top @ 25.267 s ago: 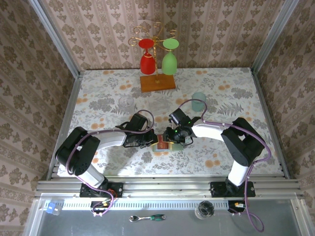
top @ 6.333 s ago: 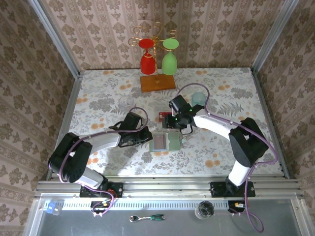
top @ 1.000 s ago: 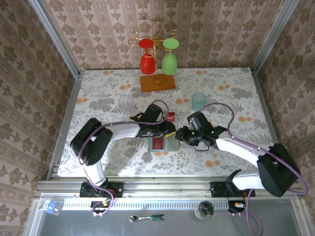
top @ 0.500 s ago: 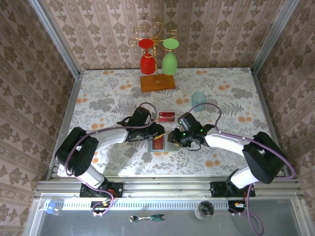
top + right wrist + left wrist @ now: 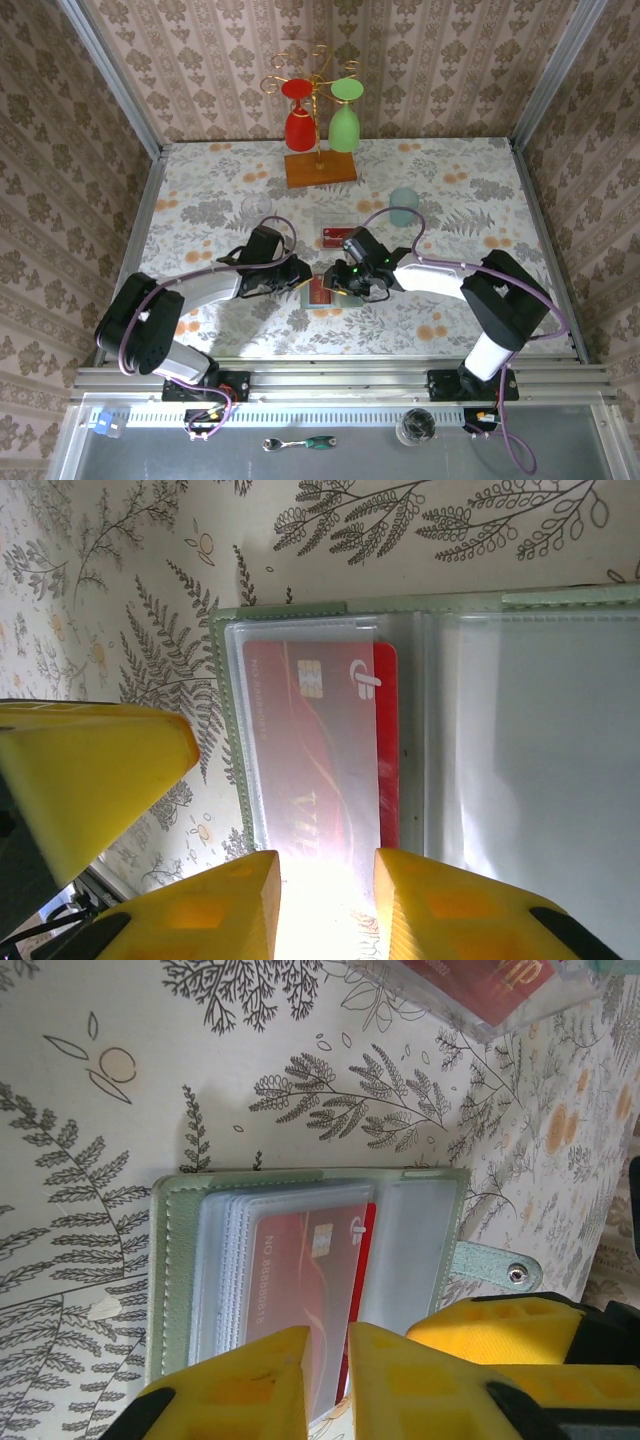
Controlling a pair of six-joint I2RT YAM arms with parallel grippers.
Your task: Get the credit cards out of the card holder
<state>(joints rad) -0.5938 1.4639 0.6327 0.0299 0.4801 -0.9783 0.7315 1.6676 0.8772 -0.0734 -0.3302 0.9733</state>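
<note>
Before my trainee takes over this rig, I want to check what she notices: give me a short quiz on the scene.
1. True or false: the card holder lies folded shut.
2. The credit card showing inside it is: A blue, B red, C green.
3. What holds the second red card, beyond the holder?
Key: 1 false, it lies open; 2 B; 3 a clear plastic tray.
</note>
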